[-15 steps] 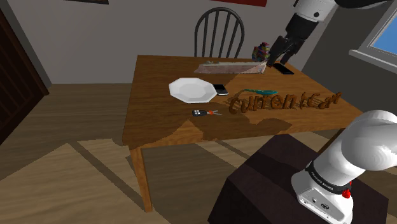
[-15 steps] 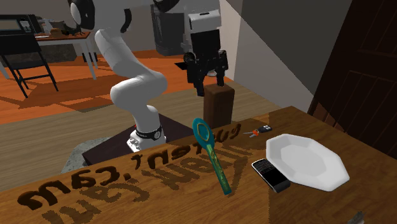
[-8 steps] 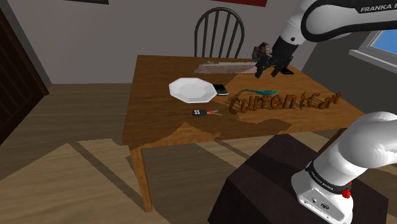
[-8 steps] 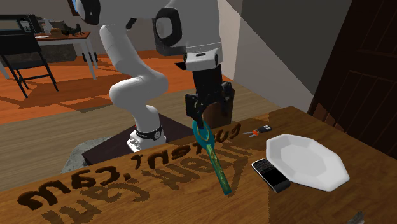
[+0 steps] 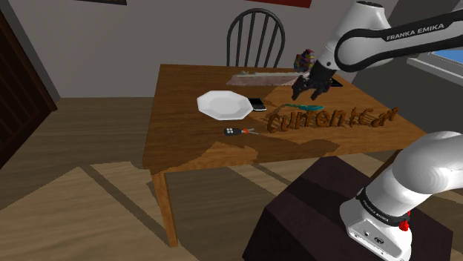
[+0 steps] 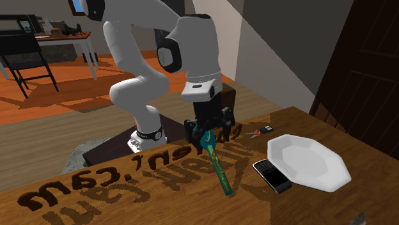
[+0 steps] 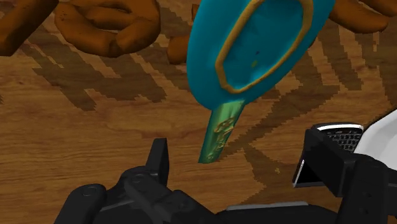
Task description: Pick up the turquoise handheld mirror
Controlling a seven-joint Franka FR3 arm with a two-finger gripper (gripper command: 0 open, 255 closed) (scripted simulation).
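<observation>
As its fingers (image 7: pixel 158 163) stand apart, hand (image 7: pixel 236 146) astride turquoise mirror (image 7: pixel 259 46)

Surfaces: grained wood, glossy colour, matt black.
Brown wooden table (image 7: pixel 83 137) shows clear grain, smooth w/ a low sheen. Turquoise oval handheld mirror (image 7: pixel 261 44) looks smooth and glossy, w/ a duller gold rim; its green handle has a patterned, a bit shiny surf. All-black gripper (image 7: pixel 238 153) is matt, no reflections. White arm (image 6: pixel 198 51) is smooth, semi-gloss. White octagonal plate (image 6: pixel 307 163) is smooth and matt; material not clear.
</observation>
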